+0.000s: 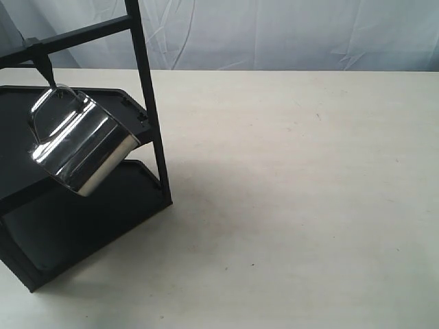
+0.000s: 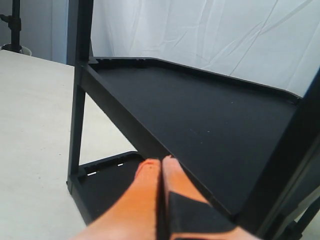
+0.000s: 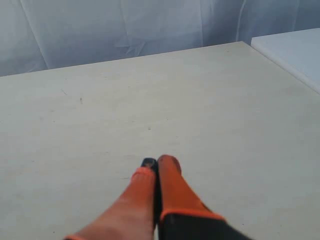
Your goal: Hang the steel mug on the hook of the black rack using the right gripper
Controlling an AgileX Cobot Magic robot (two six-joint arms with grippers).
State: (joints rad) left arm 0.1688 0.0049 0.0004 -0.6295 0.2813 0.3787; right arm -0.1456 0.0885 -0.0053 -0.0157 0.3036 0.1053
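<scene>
Pale table (image 1: 295,205) bare beside black rack (image 1: 147,103); white curtain (image 1: 288,31) behind.

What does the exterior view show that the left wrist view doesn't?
Only the exterior view shows the steel mug, hanging tilted by its handle from the hook under the black rack's crossbar. Only the left wrist view shows the left gripper, its orange fingers pressed together, near the upper tray's edge. Both show the rack's two trays and the pale table.
</scene>
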